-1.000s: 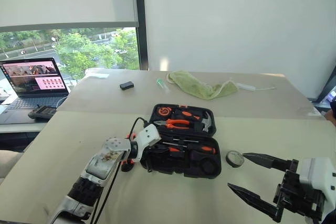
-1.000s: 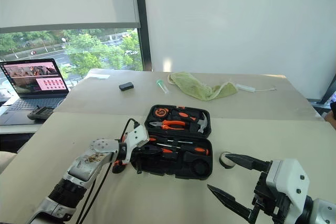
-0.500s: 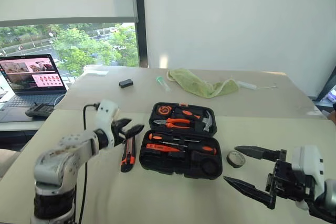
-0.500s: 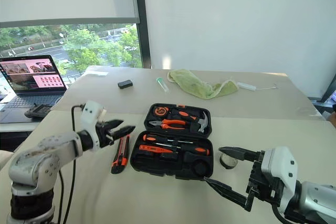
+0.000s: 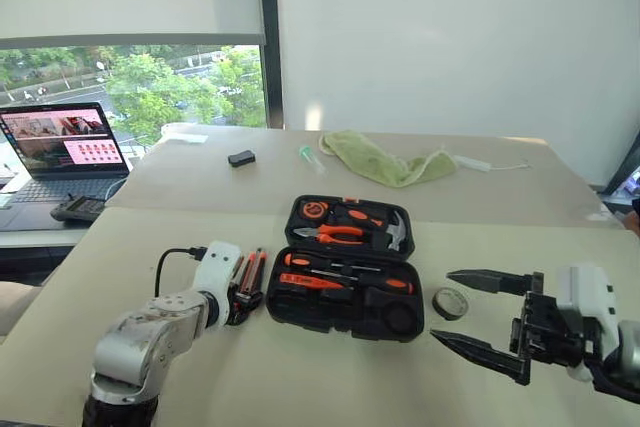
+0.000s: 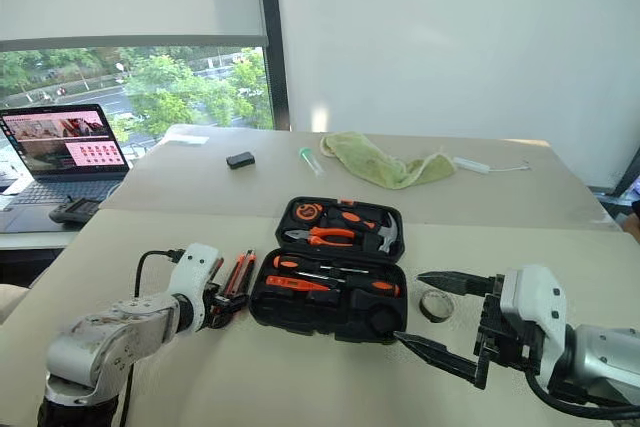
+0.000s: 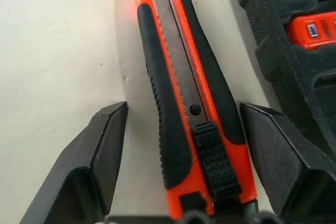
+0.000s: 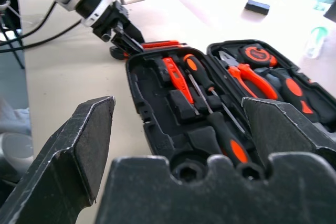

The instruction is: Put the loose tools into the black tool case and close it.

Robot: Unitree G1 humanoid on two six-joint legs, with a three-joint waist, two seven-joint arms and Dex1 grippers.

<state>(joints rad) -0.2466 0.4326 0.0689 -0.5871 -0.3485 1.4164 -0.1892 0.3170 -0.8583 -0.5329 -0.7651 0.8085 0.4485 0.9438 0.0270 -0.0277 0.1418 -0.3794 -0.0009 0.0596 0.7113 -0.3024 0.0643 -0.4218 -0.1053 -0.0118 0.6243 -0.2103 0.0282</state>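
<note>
Having swung off the black tool case (image 5: pixel 345 282), our left gripper (image 7: pixel 181 145) now straddles the utility knife (image 5: pixel 247 282), fingers wide, while the right gripper (image 5: pixel 485 325) waits wide.

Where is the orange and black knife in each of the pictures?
Left eye view: the utility knife lies on the table just left of the black tool case.
Right eye view: same spot, by the left gripper.
Left wrist view: between the open fingers.
Right wrist view: an orange strip behind the case's far corner.
Shared landmark: the tool case.
</note>
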